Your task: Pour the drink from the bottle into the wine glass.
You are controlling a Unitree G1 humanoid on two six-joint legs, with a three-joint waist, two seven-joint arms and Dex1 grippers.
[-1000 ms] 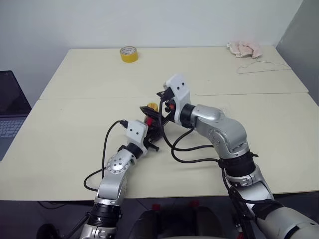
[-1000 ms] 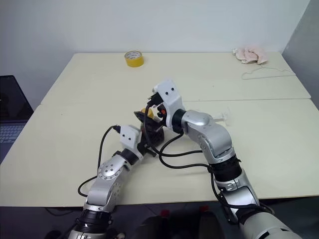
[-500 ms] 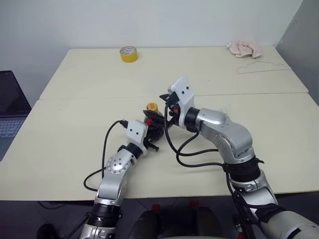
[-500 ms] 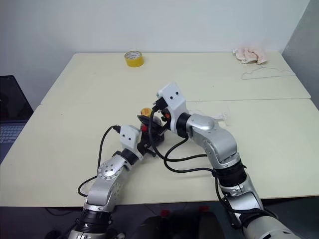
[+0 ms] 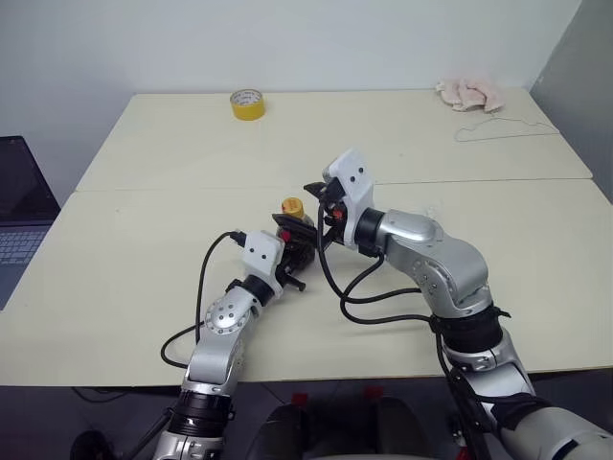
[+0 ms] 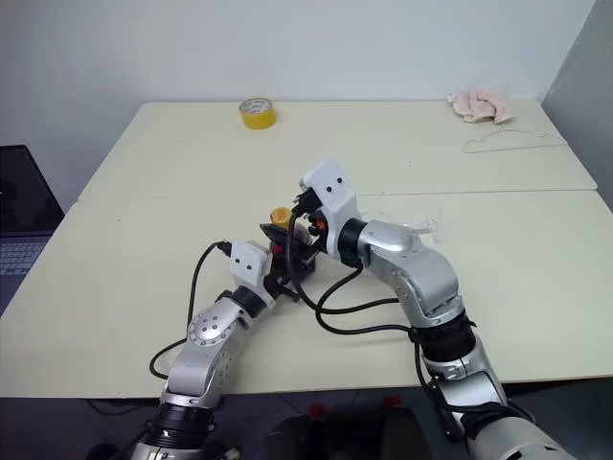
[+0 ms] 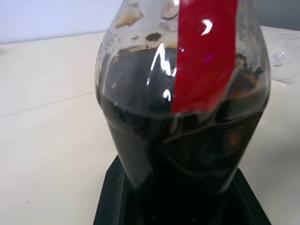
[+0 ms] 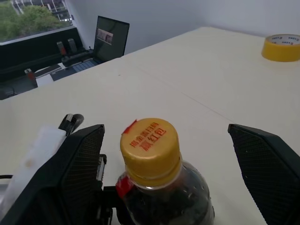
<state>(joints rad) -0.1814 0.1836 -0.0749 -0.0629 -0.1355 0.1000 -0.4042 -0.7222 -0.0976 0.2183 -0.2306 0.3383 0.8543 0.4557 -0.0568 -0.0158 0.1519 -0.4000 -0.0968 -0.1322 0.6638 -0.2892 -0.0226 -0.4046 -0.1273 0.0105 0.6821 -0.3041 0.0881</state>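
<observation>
The left gripper (image 5: 295, 257) is clamped tight on the belly of the bottle (image 7: 183, 108), holding it upright on the table (image 5: 134, 259) near the middle, and the right gripper (image 8: 166, 173) sits at the neck with its black fingers (image 8: 77, 173) spread wide on either side of the yellow cap (image 8: 150, 145), not touching it. So the cap is on, nothing is poured, and by the look of it we're at the uncapping step: the right fingers need to close on that cap and twist it off before any tilt can happen. The drink (image 7: 187, 159) is a near-black cola filling the rounded belly up to about the shoulder, with brownish froth clinging to the clear plastic above the line. A glossy red label strip (image 7: 206, 51) runs down the front, catching highlights. The cap is ribbed at the rim with red lettering on its flat top. The fingers' inner faces are finely cross-hatched, good for gripping smooth plastic. The wine glass (image 6: 421, 226) shows just behind the right forearm, clear and hard to make out, apparently lying on its side, so it would want standing up before pouring. Farther out on the smooth cream table sit a yellow tape roll (image 5: 247, 103), a crumpled pinkish cloth (image 5: 471, 94) and a thin wire hanger (image 5: 503, 128).
</observation>
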